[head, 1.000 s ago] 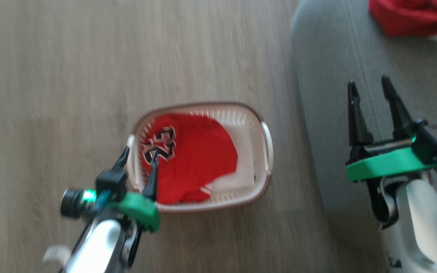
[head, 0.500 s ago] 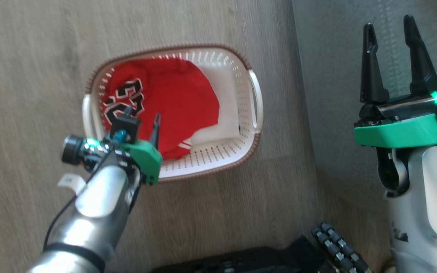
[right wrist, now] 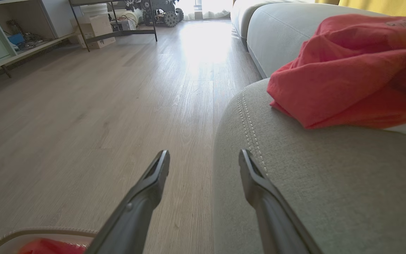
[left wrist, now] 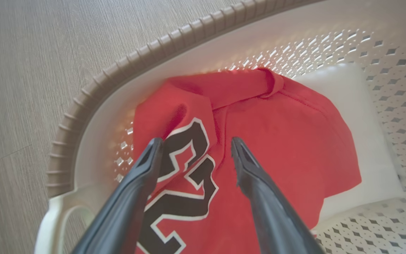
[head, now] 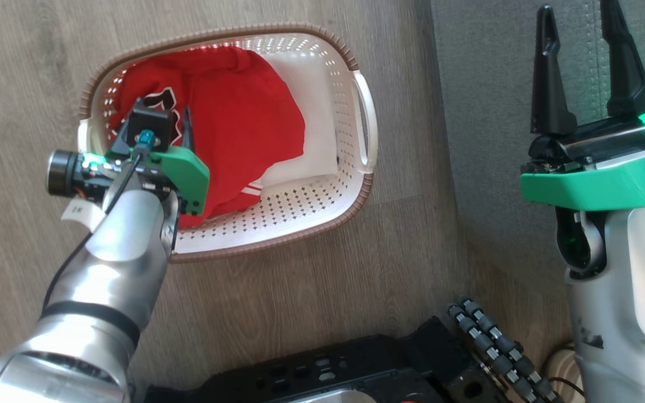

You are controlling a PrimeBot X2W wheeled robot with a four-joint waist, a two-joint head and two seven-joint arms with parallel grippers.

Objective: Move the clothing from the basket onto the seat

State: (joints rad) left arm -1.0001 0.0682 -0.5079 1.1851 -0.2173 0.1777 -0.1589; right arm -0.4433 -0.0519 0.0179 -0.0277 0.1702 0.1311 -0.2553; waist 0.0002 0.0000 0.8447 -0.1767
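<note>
Our left fingers (left wrist: 146, 165), spread apart, are poised over the red "23" garment (left wrist: 277, 134) lying in the basket (left wrist: 93, 88) on the wood floor (right wrist: 118, 106). Our right fingers (right wrist: 153, 183), also apart, hover over the edge of the grey seat (right wrist: 312, 176), where a second red garment (right wrist: 347, 70) lies.

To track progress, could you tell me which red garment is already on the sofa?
The crumpled garment on the grey sofa; the numbered garment lies in the basket.
</note>
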